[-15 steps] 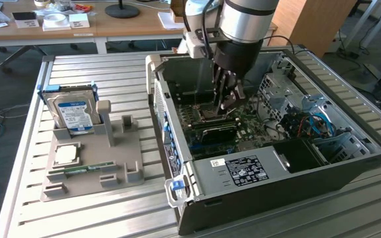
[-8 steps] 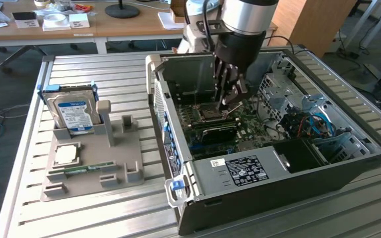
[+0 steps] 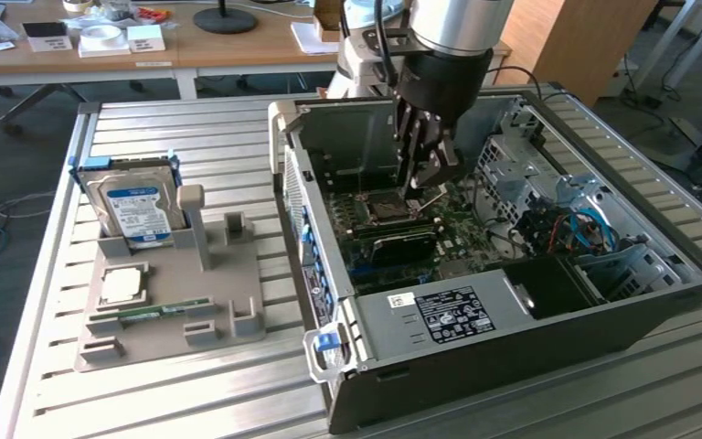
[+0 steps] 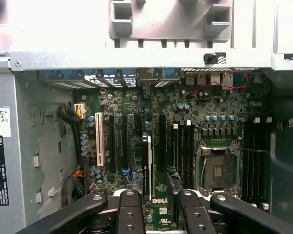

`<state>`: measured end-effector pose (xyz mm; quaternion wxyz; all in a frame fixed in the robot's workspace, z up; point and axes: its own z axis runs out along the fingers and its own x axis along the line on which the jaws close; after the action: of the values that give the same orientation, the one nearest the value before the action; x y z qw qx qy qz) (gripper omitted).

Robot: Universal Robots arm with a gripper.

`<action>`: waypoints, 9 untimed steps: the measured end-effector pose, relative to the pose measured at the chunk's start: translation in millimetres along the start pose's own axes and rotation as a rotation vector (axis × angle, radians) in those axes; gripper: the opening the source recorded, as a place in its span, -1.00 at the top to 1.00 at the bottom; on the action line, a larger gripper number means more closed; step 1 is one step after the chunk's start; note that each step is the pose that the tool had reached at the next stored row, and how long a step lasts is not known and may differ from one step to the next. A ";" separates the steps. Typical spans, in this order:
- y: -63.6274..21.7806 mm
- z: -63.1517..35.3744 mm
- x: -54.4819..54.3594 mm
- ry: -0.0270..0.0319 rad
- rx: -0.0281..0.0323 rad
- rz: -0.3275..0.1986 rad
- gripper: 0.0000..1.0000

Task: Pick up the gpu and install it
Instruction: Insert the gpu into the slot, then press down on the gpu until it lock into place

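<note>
1. The slatted table (image 3: 180, 402) carries the open computer case (image 3: 547, 320), which lies on its side along the edge at the exterior view's right. A grey parts tray (image 3: 168, 302) sits toward the opposite edge.
2. Inside the case I see the motherboard (image 4: 185, 112) face-on in the wrist view, with its rows of long slots.
3. The gripper (image 3: 430, 174) hangs inside the case over the board. Its fingers (image 4: 129, 209) stand apart and I judge them released, holding nothing.
4. The gpu (image 4: 147, 165) stands on edge in a slot near the middle of the board, its black face (image 3: 394, 245) showing in the exterior view (I cannot tell whether it is fully home).
5. Risks as I read them:
   - A half-seated card could tip or lift at one end if a finger brushes it.
   - The spread fingers sit close to upright board parts and could snag one on any sideways drift.
   - The loose cables (image 3: 583, 229) near the case's far wall could catch the arm.
</note>
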<state>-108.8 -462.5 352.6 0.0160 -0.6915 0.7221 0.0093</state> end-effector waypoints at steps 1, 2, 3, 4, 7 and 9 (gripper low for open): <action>0.0 -0.1 0.0 0.0002 -0.0001 0.000 0.33; 0.0 -0.1 0.0 0.0002 -0.0001 0.000 0.33; 0.0 -0.1 0.0 0.0002 -0.0001 0.000 0.33; 0.0 -0.1 0.0 0.0002 -0.0001 0.000 0.33; 0.0 -0.1 0.0 0.0002 -0.0001 0.000 0.33; 0.0 -0.1 0.0 0.0002 0.0000 0.000 0.33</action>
<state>-108.8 -462.5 352.7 0.0159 -0.6915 0.7221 0.0092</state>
